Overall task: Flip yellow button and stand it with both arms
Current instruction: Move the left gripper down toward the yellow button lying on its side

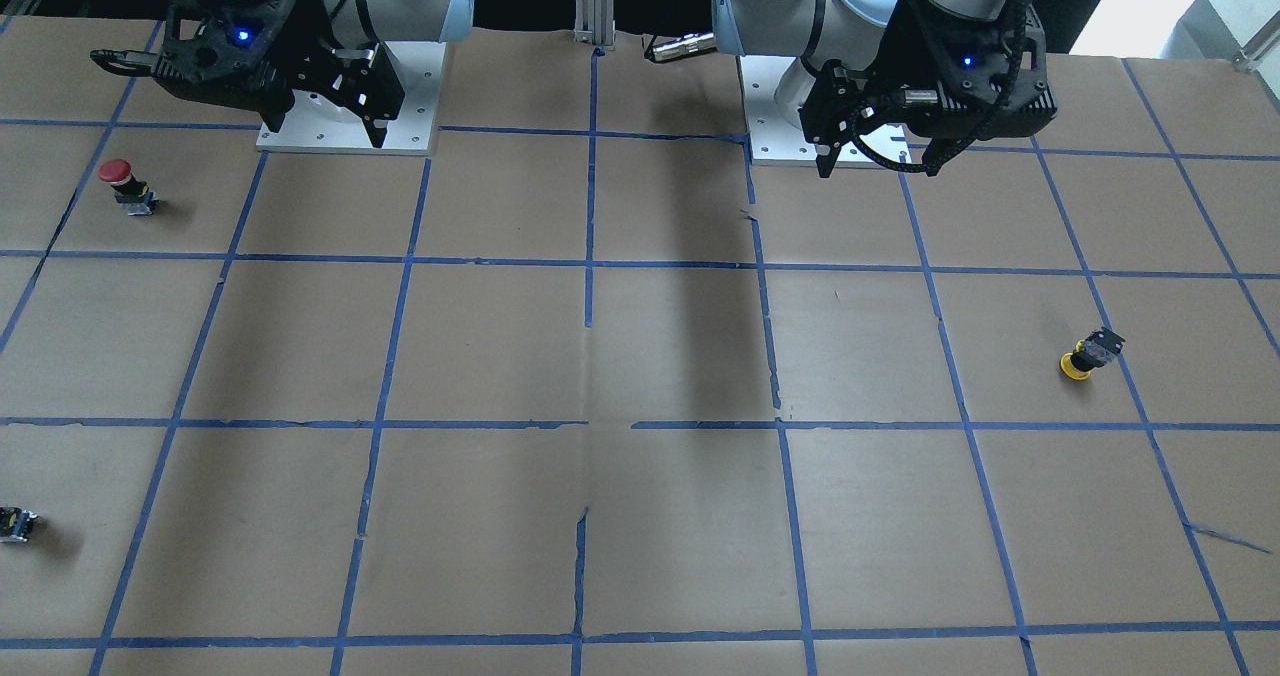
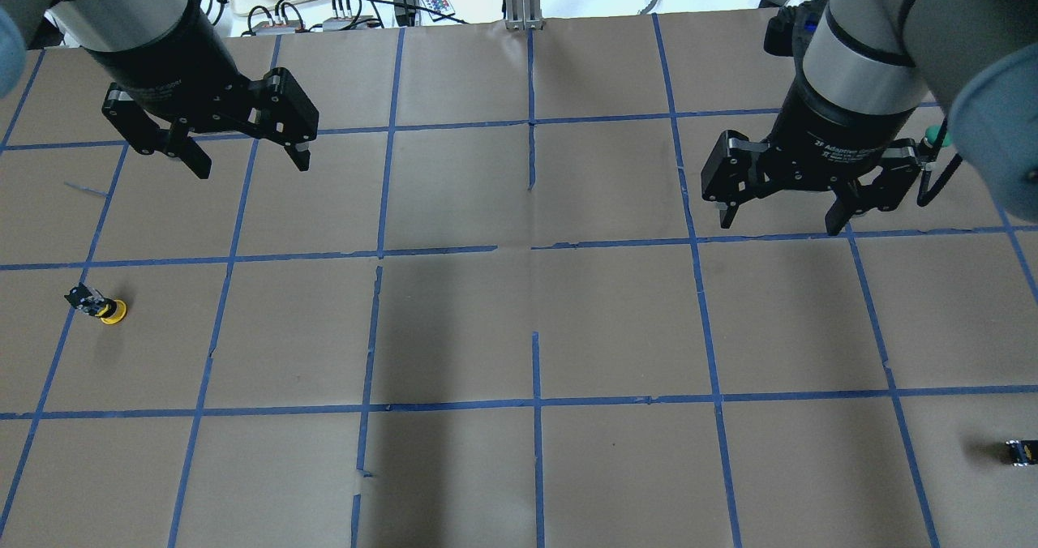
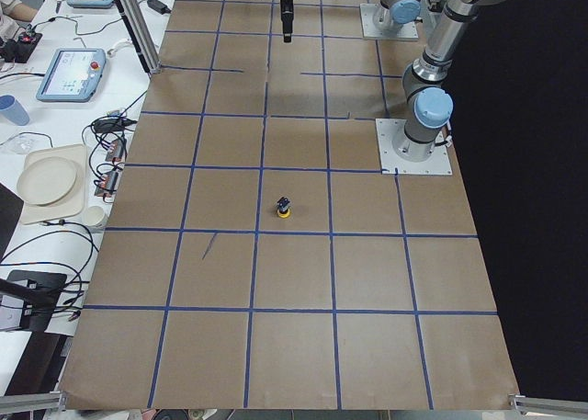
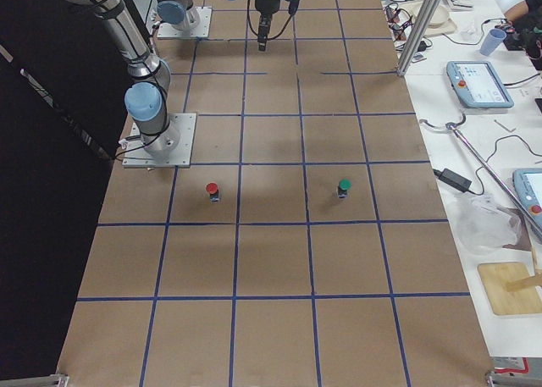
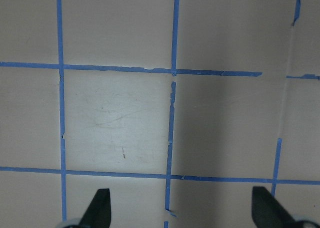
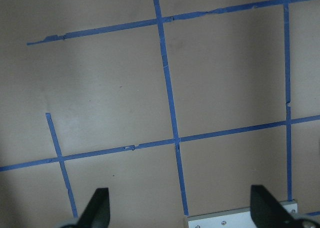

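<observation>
Two pairs of fingers, one yellow button, nothing held

Item: yellow button (image 1: 1088,354). Location: my left half of the desk (image 1: 500,356), inside a taped square, well apart from both pairs of fingers. Attitude: yellow cap down on the desk, black body and contact block tipped upward. Whether it sits flat on the cap or leans, I cannot tell.

Handling, by my judgement: small, light, rigid plastic. The rounded cap is probably slick and apt to roll. The better hold is across the sides of the black body, just behind the cap. The contact block looks like the part least fit to squeeze.

Left fingers (image 2: 251,169): spread wide, empty, tips pointing down, raised above the desk. My left wrist view shows only tape lines between the tips.

Right fingers (image 2: 778,224): spread wide, empty, tips down, raised over the other half, farther from the item.

Status: flip not yet begun; I judge the left fingers the nearer pair for first contact.

Also listed, not for handling: red button (image 1: 120,184) and dark piece (image 1: 15,524), both on my right side.
</observation>
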You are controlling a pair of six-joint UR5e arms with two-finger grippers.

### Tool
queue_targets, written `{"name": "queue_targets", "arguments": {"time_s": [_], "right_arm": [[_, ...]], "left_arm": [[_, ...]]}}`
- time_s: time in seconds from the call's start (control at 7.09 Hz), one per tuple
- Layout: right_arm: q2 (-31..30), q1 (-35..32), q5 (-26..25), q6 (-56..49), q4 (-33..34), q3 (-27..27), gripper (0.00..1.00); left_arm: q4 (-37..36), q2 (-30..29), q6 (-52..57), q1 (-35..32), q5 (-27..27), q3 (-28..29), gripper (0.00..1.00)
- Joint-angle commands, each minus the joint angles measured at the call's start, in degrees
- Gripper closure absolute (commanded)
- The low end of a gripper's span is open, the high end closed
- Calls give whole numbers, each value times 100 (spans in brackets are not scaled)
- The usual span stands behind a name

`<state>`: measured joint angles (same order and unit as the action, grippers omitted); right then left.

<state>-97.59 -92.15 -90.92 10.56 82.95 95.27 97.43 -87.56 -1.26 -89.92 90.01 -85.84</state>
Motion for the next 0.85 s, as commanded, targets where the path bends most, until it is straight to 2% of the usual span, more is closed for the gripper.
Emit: {"name": "queue_targets", "arguments": {"time_s": [0.0, 0.28, 0.71], "right_arm": [[3, 30, -31, 7, 2, 0, 0], [3, 30, -23, 7, 11, 0, 0], [-6, 127, -23, 7, 20, 0, 0]], "left_arm": [[-22, -33, 274, -33, 60, -2, 0], [-23, -7, 284, -25, 52, -29, 0], [65, 98, 994, 228, 96, -213, 0]]}}
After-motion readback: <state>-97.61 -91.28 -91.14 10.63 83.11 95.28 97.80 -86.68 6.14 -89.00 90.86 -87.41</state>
